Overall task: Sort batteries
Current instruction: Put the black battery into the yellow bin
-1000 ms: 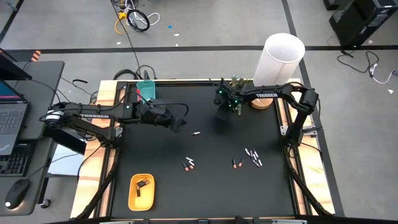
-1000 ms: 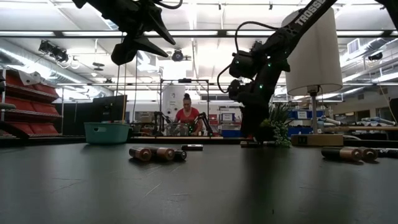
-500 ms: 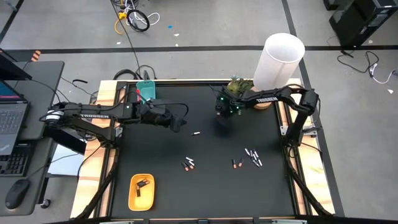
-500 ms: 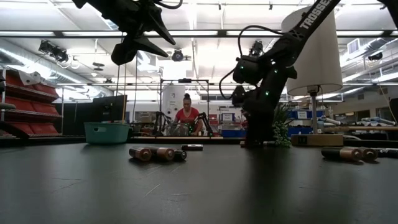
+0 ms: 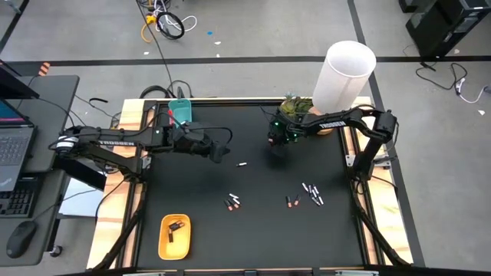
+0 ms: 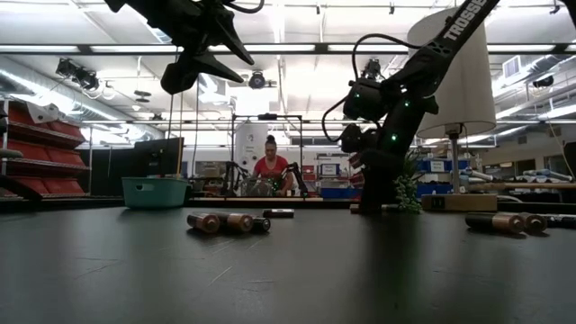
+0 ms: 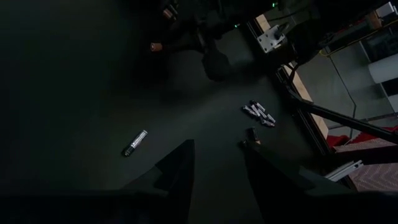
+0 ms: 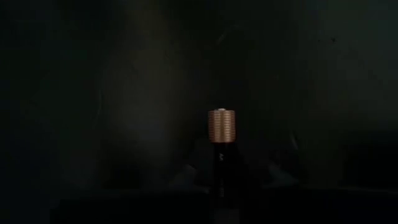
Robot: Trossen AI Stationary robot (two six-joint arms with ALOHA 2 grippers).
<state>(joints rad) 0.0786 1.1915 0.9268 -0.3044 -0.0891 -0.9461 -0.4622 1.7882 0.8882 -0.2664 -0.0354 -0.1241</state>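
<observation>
On the black table (image 5: 192,184), the right gripper (image 5: 278,139) at upper centre pinches one copper-tipped battery (image 8: 222,146). The left gripper (image 5: 221,153), left of centre, hangs half spread and empty. Loose batteries (image 5: 312,192) lie lower right.

Matt black table top (image 5: 261,230), glossy yellow plastic tray (image 5: 175,236) — a battery (image 8: 222,149) with a ribbed, coppery metal end.

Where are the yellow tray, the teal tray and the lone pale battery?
yellow tray (image 5: 163,244): high view, its left rim.
teal tray (image 5: 182,112): high view, its middle.
lone pale battery (image 5: 242,164): high view, mid-body.
</observation>
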